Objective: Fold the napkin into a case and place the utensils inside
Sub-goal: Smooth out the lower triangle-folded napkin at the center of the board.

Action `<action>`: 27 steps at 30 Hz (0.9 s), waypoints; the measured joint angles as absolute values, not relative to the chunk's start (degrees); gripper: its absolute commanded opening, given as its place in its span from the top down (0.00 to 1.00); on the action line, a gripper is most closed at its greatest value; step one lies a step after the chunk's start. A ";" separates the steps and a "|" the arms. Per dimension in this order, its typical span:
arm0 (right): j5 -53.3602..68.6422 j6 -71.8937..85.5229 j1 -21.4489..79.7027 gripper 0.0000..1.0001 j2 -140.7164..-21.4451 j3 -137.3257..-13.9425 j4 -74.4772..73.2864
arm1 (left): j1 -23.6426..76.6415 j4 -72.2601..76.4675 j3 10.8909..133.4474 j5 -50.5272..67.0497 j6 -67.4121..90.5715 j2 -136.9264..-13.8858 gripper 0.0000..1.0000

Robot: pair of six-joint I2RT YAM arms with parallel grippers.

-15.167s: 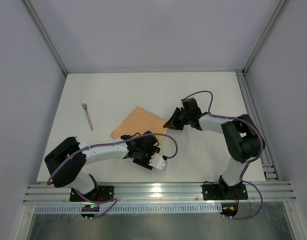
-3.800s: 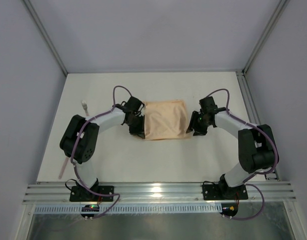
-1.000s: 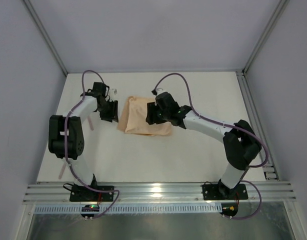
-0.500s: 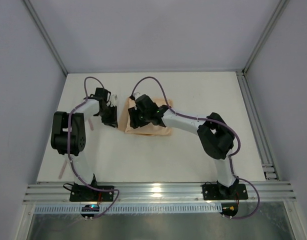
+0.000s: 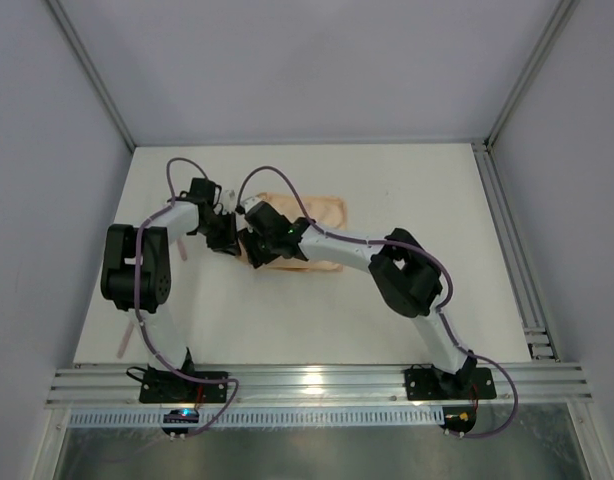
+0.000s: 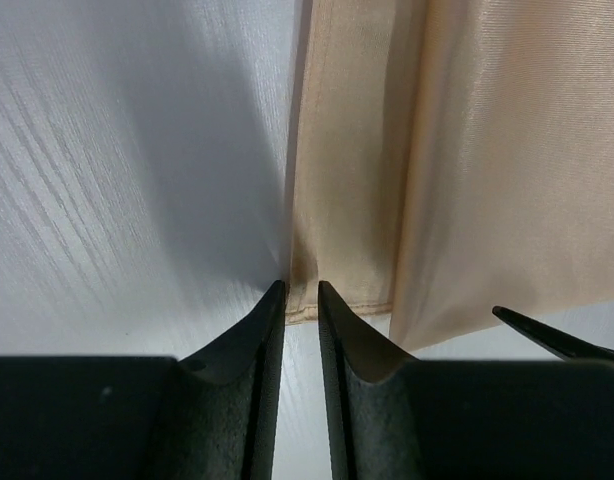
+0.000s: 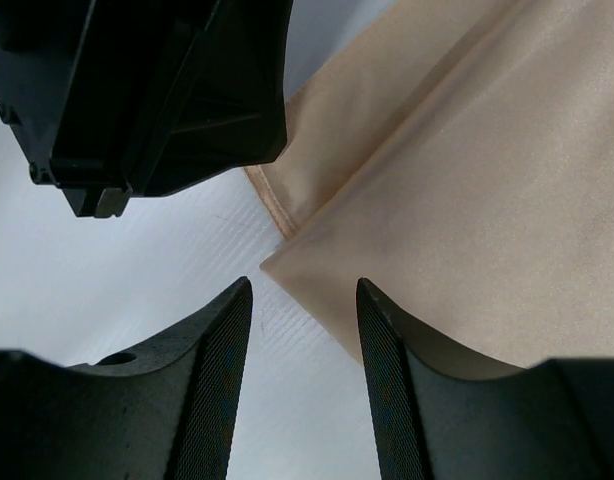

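The flat white table [image 5: 417,190] has a matte surface with a fine woven-looking grain in the close views. A peach-orange cloth napkin [image 5: 327,210] lies on it left of centre, towards the far side. It is folded into layers: a smooth upper flap sits on a lower layer whose hemmed edge sticks out on the left. A slim pink-handled utensil [image 5: 182,250] lies left of the napkin, partly hidden. A second pale slim stick [image 5: 121,342] lies near the left edge, well apart from the cloth, its ends too small to make out.
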State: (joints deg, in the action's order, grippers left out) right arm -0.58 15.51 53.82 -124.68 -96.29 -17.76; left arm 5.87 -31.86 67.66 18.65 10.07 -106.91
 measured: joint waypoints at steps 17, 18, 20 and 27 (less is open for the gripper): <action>-8.05 11.90 58.00 0.61 -128.88 -98.10 -19.97 | 5.87 -31.68 64.86 22.37 10.59 -106.00 1.00; -8.45 11.88 58.00 0.62 -128.88 -98.08 -20.05 | 5.87 -31.68 64.82 22.55 10.61 -105.97 1.00; -9.39 11.88 58.00 0.72 -128.88 -98.10 -20.34 | 5.87 -31.70 64.77 22.65 10.59 -105.97 1.00; -11.29 11.94 58.00 0.91 -128.88 -98.13 -20.86 | 5.87 -31.73 64.66 23.05 10.57 -105.97 1.00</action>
State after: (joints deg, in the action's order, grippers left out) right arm -11.29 11.94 58.00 -128.88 -98.13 -20.86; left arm 5.87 -31.73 64.66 23.05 10.57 -105.97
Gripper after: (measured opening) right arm 0.120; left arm 0.004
